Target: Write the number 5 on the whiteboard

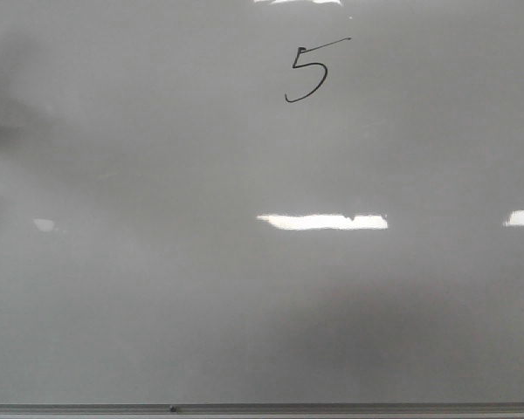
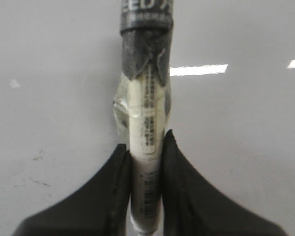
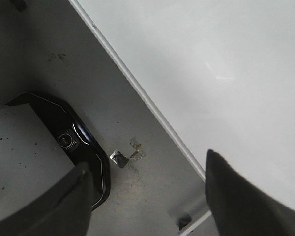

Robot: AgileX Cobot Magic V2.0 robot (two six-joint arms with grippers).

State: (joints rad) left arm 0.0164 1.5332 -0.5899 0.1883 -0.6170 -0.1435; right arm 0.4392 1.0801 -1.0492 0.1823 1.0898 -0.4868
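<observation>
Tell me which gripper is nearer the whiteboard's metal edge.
Right. The right gripper hangs open directly over the whiteboard's metal edge, one finger on each side. The left gripper, shut on the marker, shows only plain whiteboard surface, no edge.

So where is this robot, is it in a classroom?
Maybe, but it looks more like a robot test bench. A big whiteboard lies flat with a 5 written on it, the left hand holds a marker, and black equipment sits beside the board.
</observation>
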